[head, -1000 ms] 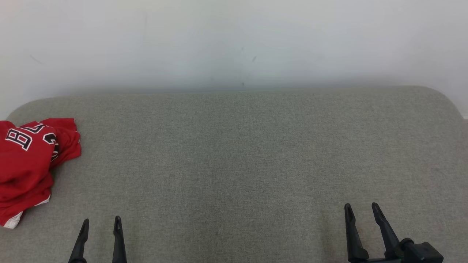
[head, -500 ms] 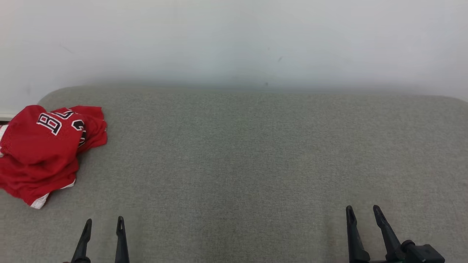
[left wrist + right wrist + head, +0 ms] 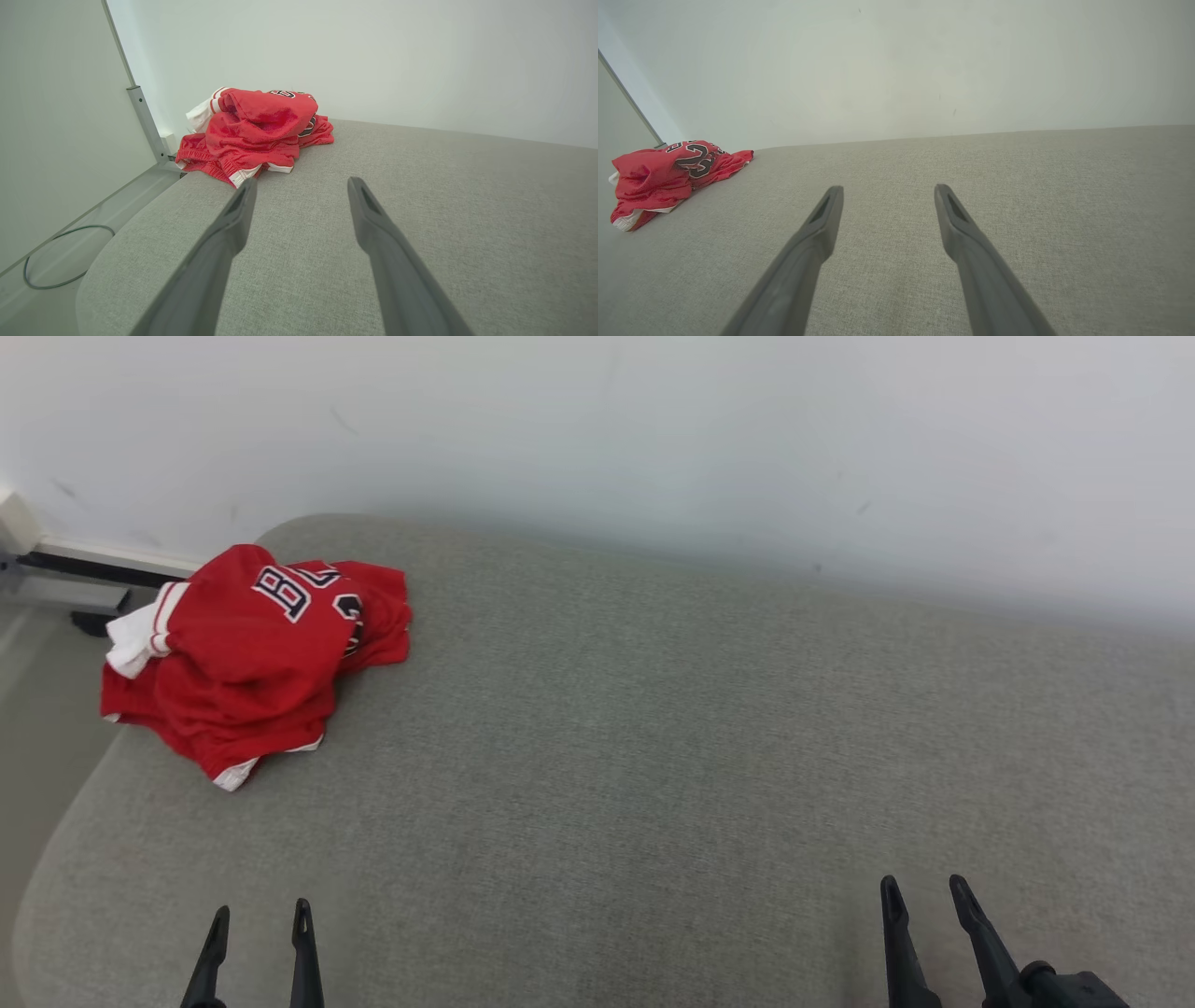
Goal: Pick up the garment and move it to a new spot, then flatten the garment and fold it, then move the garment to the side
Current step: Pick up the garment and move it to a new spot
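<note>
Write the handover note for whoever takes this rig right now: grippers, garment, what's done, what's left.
Grippers: left gripper open and empty, right gripper open and empty, both over the near edge of the grey fabric cushion.
Garment: crumpled red jersey with white trim and lettering, heaped at the cushion's far left corner near the wall, touched by neither gripper.
Done: nothing to see so far.
Left: pick up the jersey, move it, flatten, fold, set aside. The left gripper looks nearer to it.
</note>
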You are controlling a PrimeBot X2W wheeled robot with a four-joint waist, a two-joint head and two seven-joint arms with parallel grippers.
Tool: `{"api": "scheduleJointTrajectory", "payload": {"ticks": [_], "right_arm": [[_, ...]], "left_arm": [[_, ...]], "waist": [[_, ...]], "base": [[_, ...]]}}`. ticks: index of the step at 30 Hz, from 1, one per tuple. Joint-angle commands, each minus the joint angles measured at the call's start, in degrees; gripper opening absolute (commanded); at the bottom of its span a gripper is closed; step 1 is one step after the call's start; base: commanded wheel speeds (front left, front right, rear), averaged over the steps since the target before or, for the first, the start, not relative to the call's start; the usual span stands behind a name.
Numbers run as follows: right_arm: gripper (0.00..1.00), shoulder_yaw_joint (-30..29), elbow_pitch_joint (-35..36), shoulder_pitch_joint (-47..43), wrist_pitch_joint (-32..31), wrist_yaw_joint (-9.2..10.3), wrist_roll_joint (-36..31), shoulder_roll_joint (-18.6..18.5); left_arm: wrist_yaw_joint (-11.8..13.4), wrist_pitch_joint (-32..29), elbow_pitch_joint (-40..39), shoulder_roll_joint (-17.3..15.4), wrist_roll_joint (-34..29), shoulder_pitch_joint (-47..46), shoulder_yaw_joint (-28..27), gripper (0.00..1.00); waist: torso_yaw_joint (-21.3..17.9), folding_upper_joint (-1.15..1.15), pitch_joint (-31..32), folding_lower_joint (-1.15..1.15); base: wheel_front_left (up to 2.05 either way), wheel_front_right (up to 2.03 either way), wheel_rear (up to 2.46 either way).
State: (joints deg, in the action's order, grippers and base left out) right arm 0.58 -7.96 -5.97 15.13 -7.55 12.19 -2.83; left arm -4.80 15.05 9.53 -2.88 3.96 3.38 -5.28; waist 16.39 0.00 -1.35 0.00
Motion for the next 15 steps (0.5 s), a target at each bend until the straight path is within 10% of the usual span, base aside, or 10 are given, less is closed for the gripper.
{"api": "scheduleJointTrajectory", "payload": {"ticks": [1,15], "right_arm": [[1.0,0.1,0.0,-0.6,0.1,0.12,0.4,-0.1],[1.0,2.0,-0.7,-1.3,0.1,0.12,0.9,-0.1]], "left_arm": [[0.1,0.1,0.1,0.0,0.2,0.6,0.0,1.0],[0.4,0.1,0.4,0.0,0.2,2.7,-1.6,1.0]], "waist": [[4.2,0.0,0.6,0.0],[11.7,0.0,2.7,0.0]], "base": [[0.0,0.0,0.0],[0.0,0.0,0.0]]}}
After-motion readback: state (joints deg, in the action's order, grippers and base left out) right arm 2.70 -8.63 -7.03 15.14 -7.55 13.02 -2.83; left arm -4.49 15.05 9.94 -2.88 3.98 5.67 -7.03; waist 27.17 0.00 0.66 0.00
